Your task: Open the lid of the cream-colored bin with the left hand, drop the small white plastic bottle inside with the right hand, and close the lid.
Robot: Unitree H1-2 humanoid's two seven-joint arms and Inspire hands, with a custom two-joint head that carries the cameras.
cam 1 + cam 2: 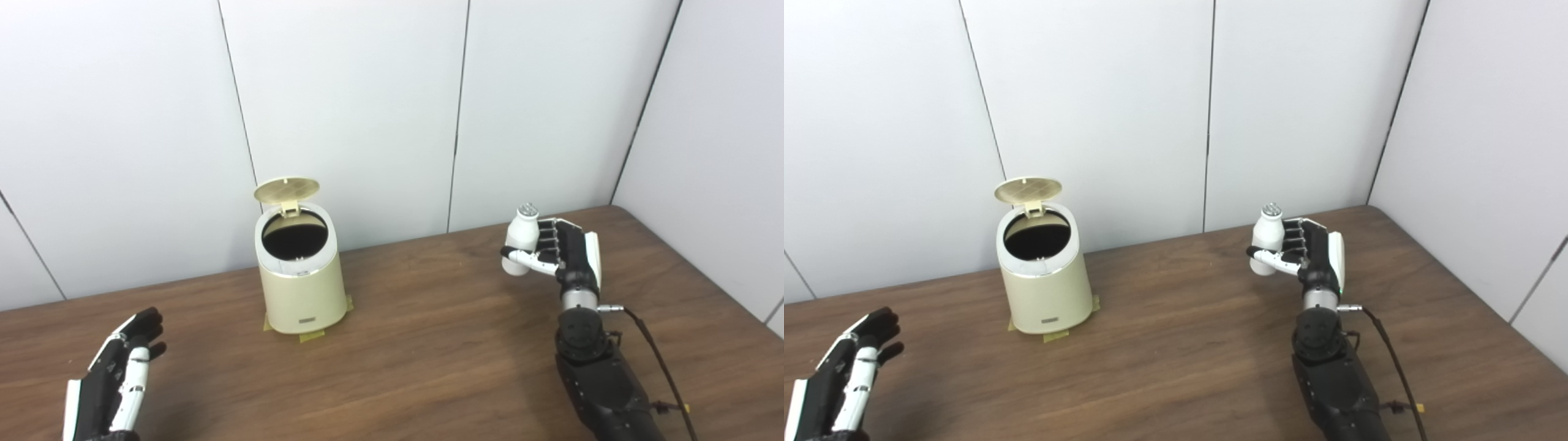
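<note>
bottle (520,237) partly hidden in right hand (560,251); bin (300,288) interior dark.

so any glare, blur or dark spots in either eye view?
Left eye view: even, soft light, no glare on the table; bin interior reads black. Right eye view: same; the bottle in the right robot hand looks slightly soft.

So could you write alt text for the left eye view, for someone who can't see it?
A robot's right hand holds a small white bottle upright above a wooden table, its fingers wrapped around it. To its left stands a cream bin with its lid flipped open; the left hand waits open at the near left.
</note>
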